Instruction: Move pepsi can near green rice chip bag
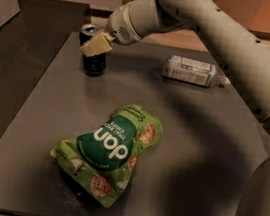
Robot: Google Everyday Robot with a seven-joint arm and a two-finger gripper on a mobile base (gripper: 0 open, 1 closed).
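Observation:
The pepsi can [93,64] is dark with a silver top and stands upright at the far left of the grey table [203,155]. My gripper [92,42] is shut around its upper part. One cream finger [98,45] shows in front of the can and the other is hidden behind it. The green rice chip bag [111,149] lies flat in the middle of the table, nearer the front, well apart from the can.
A clear plastic bottle with a white label [191,71] lies on its side at the back right. My arm [222,32] spans the top right. A dark counter [16,57] with a box at its far corner lies to the left.

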